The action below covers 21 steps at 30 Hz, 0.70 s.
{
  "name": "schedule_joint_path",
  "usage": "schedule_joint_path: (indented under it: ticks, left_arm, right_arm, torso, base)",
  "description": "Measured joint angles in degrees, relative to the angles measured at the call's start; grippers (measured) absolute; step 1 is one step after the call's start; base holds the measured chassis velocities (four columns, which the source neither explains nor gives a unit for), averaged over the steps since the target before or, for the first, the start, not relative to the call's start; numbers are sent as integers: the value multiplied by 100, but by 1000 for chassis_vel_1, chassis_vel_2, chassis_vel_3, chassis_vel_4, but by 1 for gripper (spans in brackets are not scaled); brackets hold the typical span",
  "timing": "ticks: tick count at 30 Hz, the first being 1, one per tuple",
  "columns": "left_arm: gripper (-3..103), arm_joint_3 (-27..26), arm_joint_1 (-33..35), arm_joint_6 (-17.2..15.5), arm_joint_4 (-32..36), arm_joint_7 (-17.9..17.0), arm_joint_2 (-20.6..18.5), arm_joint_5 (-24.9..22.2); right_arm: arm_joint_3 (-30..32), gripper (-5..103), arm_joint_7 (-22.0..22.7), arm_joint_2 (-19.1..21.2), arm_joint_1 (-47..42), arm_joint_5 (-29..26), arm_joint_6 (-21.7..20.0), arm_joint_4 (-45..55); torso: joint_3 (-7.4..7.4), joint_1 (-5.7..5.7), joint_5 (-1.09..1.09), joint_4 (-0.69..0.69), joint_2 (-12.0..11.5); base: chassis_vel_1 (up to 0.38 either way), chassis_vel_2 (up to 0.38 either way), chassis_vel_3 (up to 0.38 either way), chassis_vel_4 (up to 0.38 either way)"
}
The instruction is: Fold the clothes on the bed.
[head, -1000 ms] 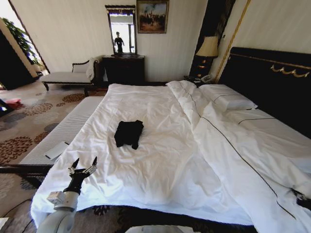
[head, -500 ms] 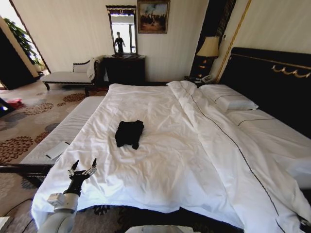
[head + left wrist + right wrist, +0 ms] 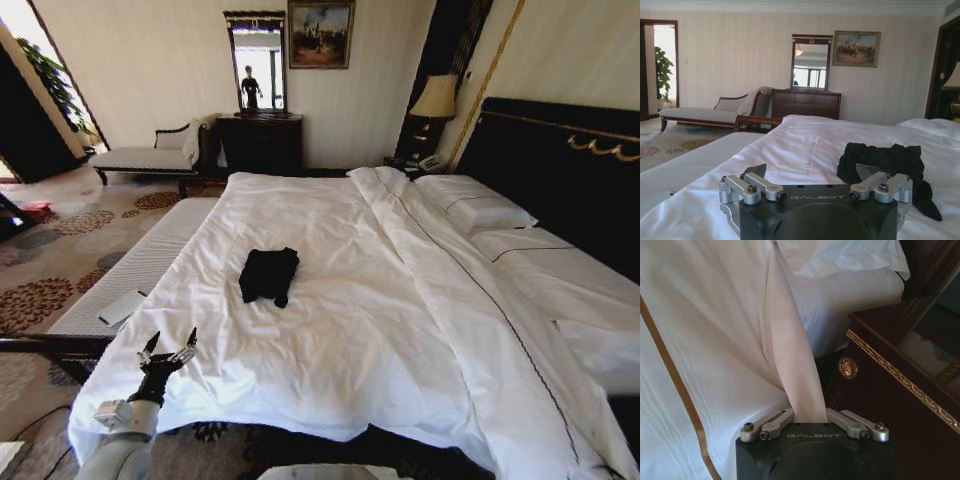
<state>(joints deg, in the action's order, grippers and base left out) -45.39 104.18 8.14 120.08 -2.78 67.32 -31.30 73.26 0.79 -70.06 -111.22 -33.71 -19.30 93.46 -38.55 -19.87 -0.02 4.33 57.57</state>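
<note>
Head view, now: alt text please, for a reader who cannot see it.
A small black T-shirt lies bunched on the white duvet of a large bed, apart from everything else. The left gripper, fingers open, hovers at the bed's near left corner. A dark headboard stands at right.

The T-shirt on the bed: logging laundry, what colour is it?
Black; the T-shirt shows best in the head view.

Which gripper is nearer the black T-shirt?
Left. The left gripper hovers open at the bed's foot, short of the T-shirt; the right gripper pinches bedding far off.
</note>
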Motion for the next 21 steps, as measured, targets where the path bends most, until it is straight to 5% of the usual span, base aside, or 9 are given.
schedule_joint_path:
  ticks: [21]
  left_arm:
    - [100, 1, 124, -16, 138, -19, 104, 118]
  right_arm:
    - [-467, 1, 76, -129, 260, 274, 160, -502]
  torso:
    - [0, 0, 1, -2, 0]
  base:
    - [0, 0, 0, 0]
